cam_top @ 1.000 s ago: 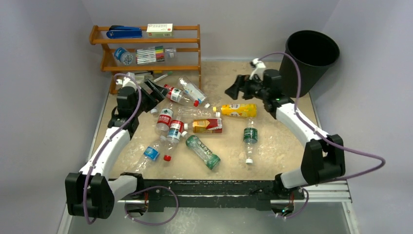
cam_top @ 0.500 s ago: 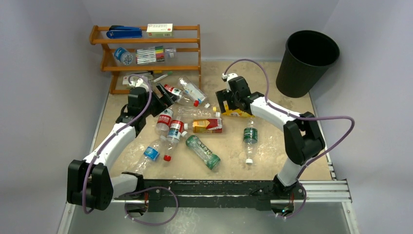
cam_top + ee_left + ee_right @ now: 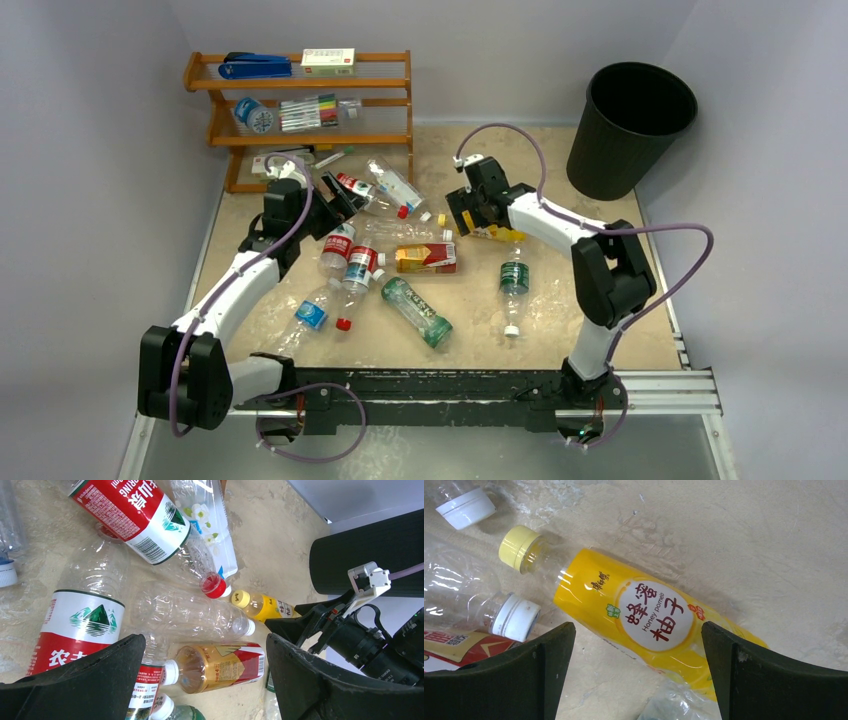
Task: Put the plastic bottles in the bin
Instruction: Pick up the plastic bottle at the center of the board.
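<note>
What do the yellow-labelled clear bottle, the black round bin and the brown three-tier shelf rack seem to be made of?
Yellow-labelled clear bottle: thin glossy plastic, judging by sharp highlights and see-through neck.
Black round bin: probably moulded plastic, smooth dull wall.
Brown three-tier shelf rack: apparently wood, orange-brown with slight sheen.

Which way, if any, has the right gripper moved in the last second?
Yes: the right gripper moved left, away from the bin, over the yellow bottle.

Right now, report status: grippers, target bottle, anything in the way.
Left gripper open, empty, over clear bottles. Right gripper open over yellow bottle, not gripped. White-capped clear bottle crowds its neck. Bin far right.
</note>
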You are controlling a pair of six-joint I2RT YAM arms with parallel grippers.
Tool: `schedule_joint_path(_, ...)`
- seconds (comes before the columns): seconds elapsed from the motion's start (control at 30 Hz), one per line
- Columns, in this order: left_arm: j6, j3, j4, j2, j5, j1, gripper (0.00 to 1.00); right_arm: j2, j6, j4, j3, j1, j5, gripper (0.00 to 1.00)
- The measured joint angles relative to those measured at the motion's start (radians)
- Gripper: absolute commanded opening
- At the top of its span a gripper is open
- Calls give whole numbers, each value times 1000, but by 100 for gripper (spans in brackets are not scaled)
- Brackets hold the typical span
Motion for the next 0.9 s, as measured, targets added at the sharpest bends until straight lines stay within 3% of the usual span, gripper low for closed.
schedule_joint_path(0.3,0,4,-5,0,0,-6,92,85,-11,-15,52,-1,-12,92)
schedule_joint_path(0.6,0,8,-8,0,0,-11,92,163,1,-41,85,-1,-31,68)
schedule_joint_path(0.73,3,11,-14,0,0,-11,92,167,10,-43,100,-8,-31,51)
schedule_joint_path(0.9,15,16,-15,0,0,-11,92,167,22,-53,127,-23,-36,47)
